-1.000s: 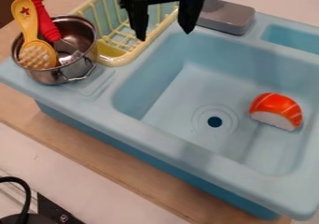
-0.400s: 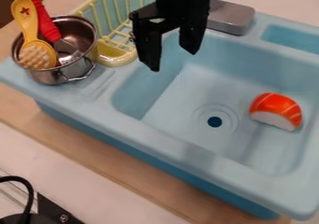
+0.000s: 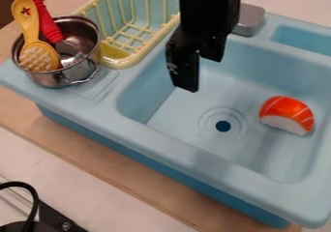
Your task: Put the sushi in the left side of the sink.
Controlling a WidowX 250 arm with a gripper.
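Sushi [image 3: 286, 114] rests toward the right of the sink [image 3: 178, 145], and if my parted pincer [image 3: 203, 74] comes down off-centre, I could catch its rounded top and roll it away.

Open room is running from beneath the tool [image 3: 203, 74] across the sink [image 3: 161, 135] floor, past the drain [image 3: 223, 126] to the sushi [image 3: 288, 114], while a narrower gap is lying between the sushi and the basin's right-hand wall in view. The basin walls are hemming in any low sideways path, and beyond them the gray faucet [image 3: 251, 21], yellow dish rack [image 3: 131, 61] and metal pot [image 3: 76, 73] with its upright utensils [image 3: 37, 57] are standing in the way.
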